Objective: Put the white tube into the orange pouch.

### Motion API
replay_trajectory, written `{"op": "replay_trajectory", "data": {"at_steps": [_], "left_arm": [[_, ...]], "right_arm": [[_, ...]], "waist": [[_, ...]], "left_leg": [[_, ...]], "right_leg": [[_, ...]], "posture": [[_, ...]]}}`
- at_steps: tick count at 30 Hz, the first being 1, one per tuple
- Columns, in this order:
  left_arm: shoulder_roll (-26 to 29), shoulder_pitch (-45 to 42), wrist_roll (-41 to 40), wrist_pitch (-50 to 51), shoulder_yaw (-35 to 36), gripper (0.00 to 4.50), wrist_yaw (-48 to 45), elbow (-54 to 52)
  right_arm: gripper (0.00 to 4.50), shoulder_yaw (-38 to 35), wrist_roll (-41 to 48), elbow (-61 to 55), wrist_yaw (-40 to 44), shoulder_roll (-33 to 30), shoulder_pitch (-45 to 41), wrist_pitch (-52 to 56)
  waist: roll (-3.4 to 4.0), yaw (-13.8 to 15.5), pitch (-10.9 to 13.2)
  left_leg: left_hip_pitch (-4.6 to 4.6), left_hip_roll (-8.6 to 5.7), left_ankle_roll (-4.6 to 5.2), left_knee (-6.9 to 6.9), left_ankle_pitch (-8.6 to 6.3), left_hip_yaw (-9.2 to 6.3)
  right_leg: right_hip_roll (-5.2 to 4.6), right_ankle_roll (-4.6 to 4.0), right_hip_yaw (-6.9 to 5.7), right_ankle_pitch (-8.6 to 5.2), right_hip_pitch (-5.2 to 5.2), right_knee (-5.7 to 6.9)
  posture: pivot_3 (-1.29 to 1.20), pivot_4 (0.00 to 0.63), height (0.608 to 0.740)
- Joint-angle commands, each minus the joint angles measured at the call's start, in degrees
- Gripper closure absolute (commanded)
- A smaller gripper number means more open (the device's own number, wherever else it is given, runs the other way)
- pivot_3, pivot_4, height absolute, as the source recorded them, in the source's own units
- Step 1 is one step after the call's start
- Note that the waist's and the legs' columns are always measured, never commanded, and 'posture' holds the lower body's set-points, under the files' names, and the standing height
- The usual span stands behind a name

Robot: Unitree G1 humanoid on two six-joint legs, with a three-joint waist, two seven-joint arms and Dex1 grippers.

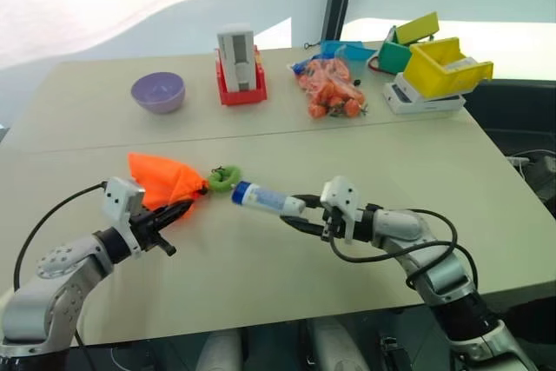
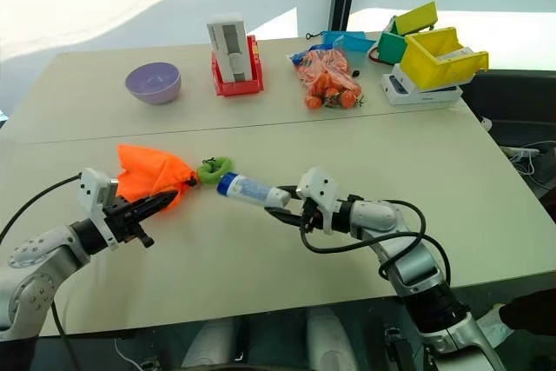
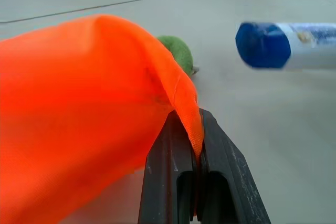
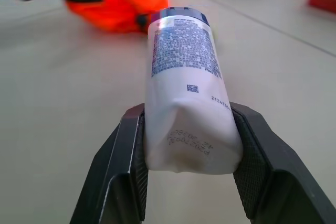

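Right gripper (image 4: 186,145) clamps the white tube (image 1: 268,199) by its crimped tail, cap leading toward the orange pouch (image 1: 162,180); left gripper (image 3: 197,145) pinches pouch fabric, steadying it for insertion.

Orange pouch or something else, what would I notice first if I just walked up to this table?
Probably the bright orange pouch, pinched by its edge in the left pincer near the table's front. Next, the white tube with its blue cap, held in the right pincer and aimed at the pouch. Behind sit a purple bowl and a bag of tomatoes.
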Motion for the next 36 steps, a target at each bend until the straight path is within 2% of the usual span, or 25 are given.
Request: {"op": "replay_trajectory", "data": {"at_steps": [1,7,19,25,36], "left_arm": [[1.14,1.25,-1.88,1.29,1.36,4.5,0.19,-3.94],[2.06,3.49,-3.77,3.58,1.84,4.5,0.65,-8.13],[2.22,5.49,-4.37,5.53,-0.17,4.5,1.98,-11.99],[3.7,6.79,-3.92,6.14,-1.62,4.5,0.74,-11.93],[4.23,8.72,-4.83,6.4,-1.16,4.5,0.59,-12.2]], "right_arm": [[2.68,2.87,-0.59,0.15,2.23,2.84,-4.43,-0.57],[2.68,5.83,-3.81,6.47,1.51,9.18,-8.9,-2.09],[2.68,5.84,-4.91,9.82,1.68,15.22,-10.4,-3.2],[2.68,4.02,-3.33,8.96,2.1,16.35,-10.13,-1.86],[2.68,3.95,-5.1,8.62,1.59,14.61,-9.5,-2.03]], "waist": [[0.0,-0.15,0.0],[-0.03,0.17,-0.01],[-0.04,-0.04,0.0],[-0.05,-0.02,-0.01],[-0.05,-0.01,-0.01]], "left_leg": [[0.0,0.0,0.0,0.0,0.0,0.0],[-0.05,0.05,0.0,-0.08,0.0,-0.06],[-0.06,-0.01,-0.01,-0.07,-0.01,-0.03],[-0.07,0.0,-0.01,-0.08,-0.01,-0.02],[-0.07,0.01,-0.01,-0.08,-0.01,-0.02]], "right_leg": [[0.01,0.0,0.0,0.0,-0.01,0.0],[0.03,0.0,-0.04,0.0,-0.1,0.01],[-0.01,0.0,-0.04,0.01,-0.11,0.01],[-0.01,0.0,-0.02,0.01,-0.12,0.0],[-0.03,-0.02,-0.02,0.0,-0.13,0.0]], "posture": [[0.0,0.15,0.74],[0.0,0.15,0.74],[0.0,0.15,0.74],[0.0,0.15,0.74],[0.0,0.15,0.74]]}}
